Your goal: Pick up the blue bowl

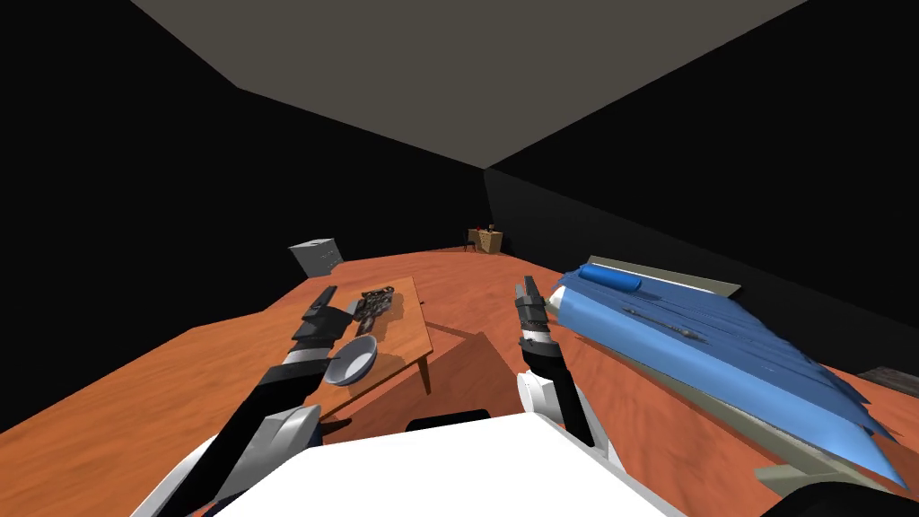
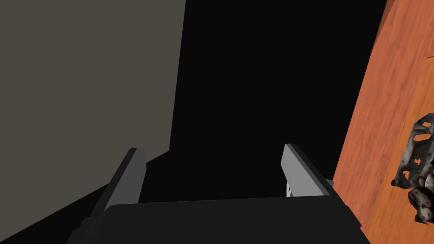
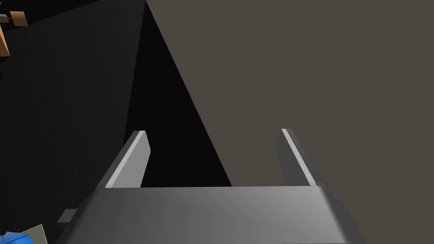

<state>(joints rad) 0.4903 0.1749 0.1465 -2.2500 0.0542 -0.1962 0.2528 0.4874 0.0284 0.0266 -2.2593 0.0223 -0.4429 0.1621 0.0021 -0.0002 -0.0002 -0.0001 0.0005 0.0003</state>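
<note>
Room: a grey ceiling (image 1: pixel 467 72) is seen overhead, and black areas are drawn where the walls would stand on both sides.
Floor: reddish-orange wood grain (image 1: pixel 117 395) is spread across the whole room, up to the far corner.
Bed: a bed (image 1: pixel 718 350) covered in rippled blue cloth is set on the right side, with a blue roll (image 1: pixel 610 278) laid across its far end.
Table: a low wooden table (image 1: pixel 404 332) is placed left of centre, on the floor, well apart from the bed.
Grey box: a plain grey box (image 1: pixel 316 257) is seen beyond the table's far end.
Far desk: a small brown desk (image 1: pixel 485 240) is set in the far corner.
Bowl: a pale grey-blue bowl (image 1: pixel 352 359) is seated upright on the table's near end, close to the near edge, just beside the left wrist.
Dark clutter: a mottled dark object (image 1: pixel 375 301) is laid on the table's far half, beyond the bowl.
Left gripper: the left gripper (image 2: pixel 210 148) is held above the table past the bowl, beside the dark object; its jaws are spread and nothing is held.
Right gripper: the right gripper (image 3: pixel 212 131) is raised between table and bed, jaws spread, with nothing between them.
</note>
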